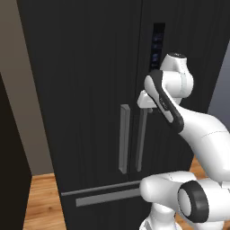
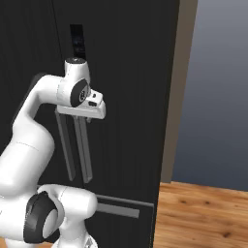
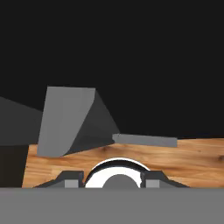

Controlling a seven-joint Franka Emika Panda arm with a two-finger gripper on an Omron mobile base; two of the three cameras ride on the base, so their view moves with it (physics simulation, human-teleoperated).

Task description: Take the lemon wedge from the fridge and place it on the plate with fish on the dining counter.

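Observation:
The tall black fridge [image 1: 90, 67] [image 2: 126, 72] stands with both doors shut, so the lemon wedge is hidden. My gripper [image 1: 144, 105] [image 2: 87, 116] hangs close against the doors at the top of the right door's grey bar handle [image 1: 141, 139] [image 2: 85, 150], pointing downward. In the hand view the gripper [image 3: 113, 178] has its fingertips apart with nothing between them, and a grey handle bar [image 3: 65, 122] runs down to the left of them. The left door handle [image 1: 124, 139] is beside it. The plate with fish and the dining counter are out of view.
The bottom drawer's grey handle [image 1: 108, 196] [image 2: 118, 209] [image 3: 144, 140] runs across below the doors. A wood floor [image 2: 203, 213] lies to the fridge's right, with a blue-grey wall [image 2: 218, 87] behind. A dark cabinet [image 1: 11, 157] stands at the left.

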